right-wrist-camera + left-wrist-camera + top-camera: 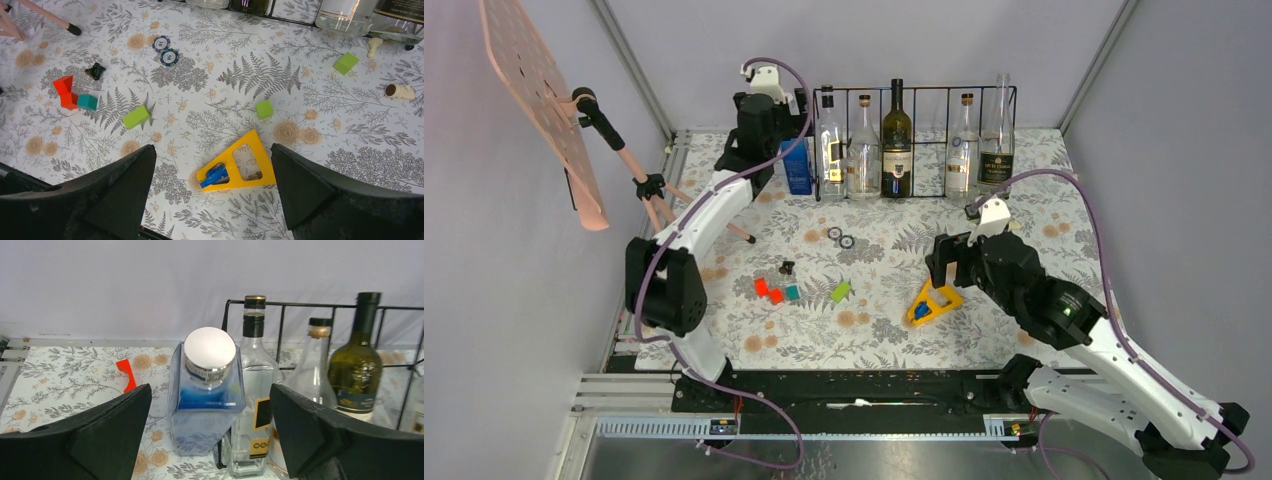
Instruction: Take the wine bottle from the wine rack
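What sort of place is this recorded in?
Probably a robot lab test cell: plain grey panel walls box in a floral-covered table, with aluminium framing at its near edge and toy blocks scattered on it.

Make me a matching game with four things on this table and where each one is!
Things:
1. dark green wine bottle
2. blue bottle
3. yellow triangle
4. poker chips

Places:
A. just outside the wine rack, at its left end
B. near the middle of the table
C. standing inside the wine rack
D. lying flat with a small blue piece in its hole

Pairs: 1-C, 2-A, 3-D, 4-B
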Robot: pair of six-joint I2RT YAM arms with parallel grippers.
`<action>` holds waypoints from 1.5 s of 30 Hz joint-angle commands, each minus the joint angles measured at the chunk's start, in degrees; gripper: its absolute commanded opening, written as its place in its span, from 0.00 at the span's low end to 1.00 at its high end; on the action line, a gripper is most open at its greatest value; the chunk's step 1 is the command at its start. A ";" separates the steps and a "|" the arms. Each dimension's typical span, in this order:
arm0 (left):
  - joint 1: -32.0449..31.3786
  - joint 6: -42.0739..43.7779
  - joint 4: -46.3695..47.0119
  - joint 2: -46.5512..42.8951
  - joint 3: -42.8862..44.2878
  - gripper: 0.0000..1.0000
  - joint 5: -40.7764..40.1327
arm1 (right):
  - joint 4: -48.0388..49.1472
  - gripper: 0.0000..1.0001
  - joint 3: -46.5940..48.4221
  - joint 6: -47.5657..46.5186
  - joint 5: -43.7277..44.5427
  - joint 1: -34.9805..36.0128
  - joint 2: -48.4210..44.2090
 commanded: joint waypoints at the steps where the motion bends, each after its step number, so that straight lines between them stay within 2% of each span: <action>1: -0.92 -2.13 0.86 -8.55 -3.56 0.99 1.21 | -0.22 0.93 4.33 0.86 3.37 0.14 3.03; 10: -2.95 -6.11 -4.41 -22.64 -15.87 0.99 0.57 | -2.34 0.93 12.12 0.46 4.92 -2.06 11.53; 15: -3.38 -9.27 -7.34 -31.84 -24.51 0.99 2.04 | -3.48 0.93 16.74 3.39 -4.05 -13.71 17.01; 23: -6.03 -9.06 -12.73 -42.55 -34.67 0.99 2.48 | -1.69 0.93 27.34 -1.19 -5.02 -25.16 29.33; 32: -6.85 -6.32 -14.42 -47.04 -40.05 0.98 3.68 | 1.43 0.90 42.37 -7.28 -6.91 -33.33 45.27; 36: -7.09 -5.61 -14.92 -47.67 -39.61 0.98 3.29 | 1.91 0.85 50.14 -11.44 -7.97 -35.25 53.23; 41: -7.09 -5.31 -15.02 -48.28 -39.63 0.98 3.85 | 1.21 0.75 60.29 -12.24 -12.00 -37.72 63.53; 45: -7.09 -5.03 -15.21 -48.18 -39.41 0.98 4.51 | -1.05 0.74 69.45 -12.34 -14.65 -39.03 70.92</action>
